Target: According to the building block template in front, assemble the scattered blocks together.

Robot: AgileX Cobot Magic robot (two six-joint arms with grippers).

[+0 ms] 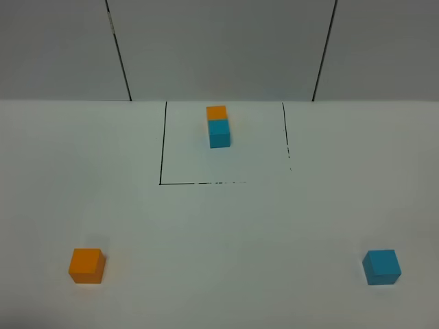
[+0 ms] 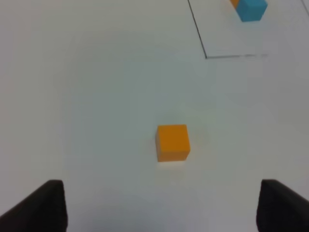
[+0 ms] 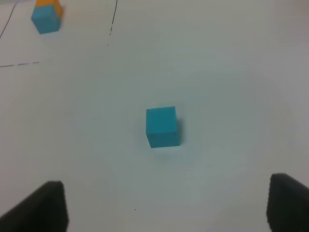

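Note:
The template (image 1: 218,127) is an orange cube joined to a cyan-blue cube, orange behind, inside a black drawn outline at the table's back middle. A loose orange cube (image 1: 86,266) sits at the front left; it also shows in the left wrist view (image 2: 172,142). A loose cyan-blue cube (image 1: 381,266) sits at the front right; it also shows in the right wrist view (image 3: 162,126). My left gripper (image 2: 161,205) is open, short of the orange cube. My right gripper (image 3: 166,207) is open, short of the cyan-blue cube. Neither gripper shows in the exterior view.
The white table (image 1: 226,233) fills the view. The black outline (image 1: 162,147) has a faint, broken front and right side. Grey wall panels (image 1: 219,48) stand behind the table.

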